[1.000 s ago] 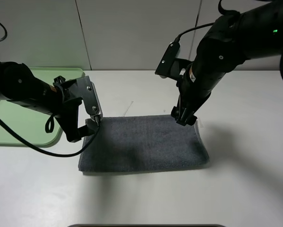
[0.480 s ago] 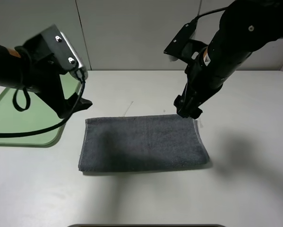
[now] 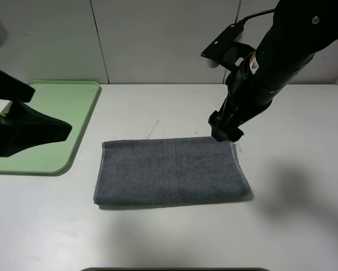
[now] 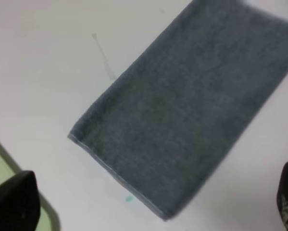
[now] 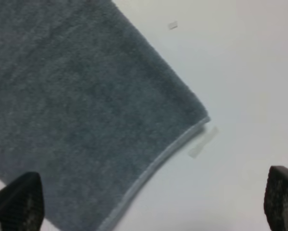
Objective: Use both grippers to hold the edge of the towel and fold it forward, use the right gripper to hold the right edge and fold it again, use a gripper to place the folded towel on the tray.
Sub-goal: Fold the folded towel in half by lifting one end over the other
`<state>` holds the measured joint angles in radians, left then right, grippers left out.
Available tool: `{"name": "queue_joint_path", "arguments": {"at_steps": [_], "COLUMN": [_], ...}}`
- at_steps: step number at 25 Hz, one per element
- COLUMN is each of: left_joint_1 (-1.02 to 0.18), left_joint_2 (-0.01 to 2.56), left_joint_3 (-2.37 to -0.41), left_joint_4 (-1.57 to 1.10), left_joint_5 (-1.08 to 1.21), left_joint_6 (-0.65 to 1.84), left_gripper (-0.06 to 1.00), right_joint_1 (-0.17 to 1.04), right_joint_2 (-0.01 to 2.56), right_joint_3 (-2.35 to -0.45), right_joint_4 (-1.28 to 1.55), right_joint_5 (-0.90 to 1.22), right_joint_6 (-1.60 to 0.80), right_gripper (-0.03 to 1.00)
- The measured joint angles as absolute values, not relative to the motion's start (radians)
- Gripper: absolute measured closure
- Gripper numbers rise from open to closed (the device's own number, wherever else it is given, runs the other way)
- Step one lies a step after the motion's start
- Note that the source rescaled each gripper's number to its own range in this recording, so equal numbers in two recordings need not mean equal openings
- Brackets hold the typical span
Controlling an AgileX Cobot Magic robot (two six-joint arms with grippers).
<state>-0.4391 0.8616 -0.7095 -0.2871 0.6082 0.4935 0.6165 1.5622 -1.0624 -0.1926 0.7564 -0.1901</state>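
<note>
Jaws of the right gripper (image 3: 225, 134) stand wide apart with nothing between them; in the right wrist view its two black fingers (image 5: 18, 204) sit at either side of the picture, with the towel's corner and bare table showing in the gap. In the high view the tips hang at the far right corner of the towel (image 3: 169, 172), well above the cloth and not touching it. The jaws of the left gripper (image 4: 156, 195) are also spread wide and hold nothing: its fingers (image 4: 16, 202) show only as dark shapes at the edges of the left wrist view, with the towel's left end between them. In the high view that arm is a large blurred black shape at the far left, in front of the tray and well apart from the towel. The towel lies flat on the white table (image 3: 174, 237) near its middle, a plain dark grey rectangle with its long sides running left to right and a pale hem along its right end. Just beside its far right corner a small pale scrap (image 5: 203, 142) rests on the table. A thin faint mark (image 4: 103, 53) lies on the table just past the towel's far edge. The pale green tray (image 3: 73, 104) sits on the far left of the table, apart from the towel, with nothing on the part that shows. Grey wall panels stand behind the table.
</note>
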Motion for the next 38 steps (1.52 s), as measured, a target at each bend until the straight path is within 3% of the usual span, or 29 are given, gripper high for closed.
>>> {"name": "queue_joint_path", "arguments": {"at_steps": [23,38], "left_joint_1": [-0.439,-0.439], "left_joint_2": [0.036,-0.005], "left_joint_3": [-0.688,-0.494], "left_joint_4": [0.066,0.075], "left_joint_5": [1.039,1.052], "left_joint_6": [-0.089,-0.045], "left_gripper": [-0.06,-0.06], "right_joint_1": [0.616,0.616], "right_joint_2": [1.562,1.562], "right_joint_3": [-1.062,-1.062], "right_joint_4": [-0.079,-0.060], "right_joint_5": [0.761,0.760], "right_joint_6": [-0.189,-0.189], "right_gripper": [-0.03,-0.03]}}
